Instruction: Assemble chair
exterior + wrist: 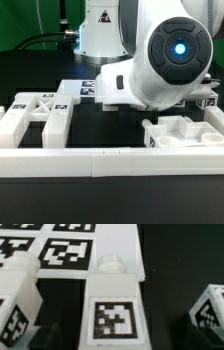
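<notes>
Filling the wrist view, a tagged chair post sits near the marker board, between two cut-off pieces; in the exterior view the arm covers it. The gripper is dark blur: open, holding nothing; whether it is moving, cannot tell.

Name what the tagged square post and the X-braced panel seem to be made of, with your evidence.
Square post: likely plastic, matte white; rounded moulded edges, no grain. X-braced panel: seemingly the same matte white plastic; chunky, uniform, no shine.
</notes>
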`<state>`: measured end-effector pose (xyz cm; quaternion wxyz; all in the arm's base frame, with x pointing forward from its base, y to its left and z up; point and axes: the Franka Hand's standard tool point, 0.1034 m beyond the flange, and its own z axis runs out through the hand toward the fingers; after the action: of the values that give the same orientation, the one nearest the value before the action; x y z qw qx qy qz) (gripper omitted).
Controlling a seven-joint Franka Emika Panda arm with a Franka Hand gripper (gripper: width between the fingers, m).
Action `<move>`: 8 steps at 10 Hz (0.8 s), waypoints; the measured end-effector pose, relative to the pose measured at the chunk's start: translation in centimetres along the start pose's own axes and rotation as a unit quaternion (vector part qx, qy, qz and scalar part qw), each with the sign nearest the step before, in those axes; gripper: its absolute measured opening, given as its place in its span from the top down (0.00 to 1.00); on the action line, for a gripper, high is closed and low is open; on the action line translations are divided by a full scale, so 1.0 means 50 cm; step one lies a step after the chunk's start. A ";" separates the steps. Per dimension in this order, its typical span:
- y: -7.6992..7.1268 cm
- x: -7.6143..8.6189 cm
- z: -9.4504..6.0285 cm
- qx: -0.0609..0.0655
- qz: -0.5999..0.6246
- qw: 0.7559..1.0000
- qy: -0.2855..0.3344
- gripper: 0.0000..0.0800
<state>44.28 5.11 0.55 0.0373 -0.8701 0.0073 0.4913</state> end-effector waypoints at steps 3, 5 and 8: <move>0.001 0.000 0.000 0.000 -0.008 1.000 0.000 0.64; 0.002 -0.002 -0.005 0.001 -0.021 1.000 -0.001 0.64; -0.021 -0.051 -0.064 0.003 -0.027 0.999 -0.017 0.64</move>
<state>45.75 5.84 4.43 0.0532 -0.8614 -0.0153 0.5049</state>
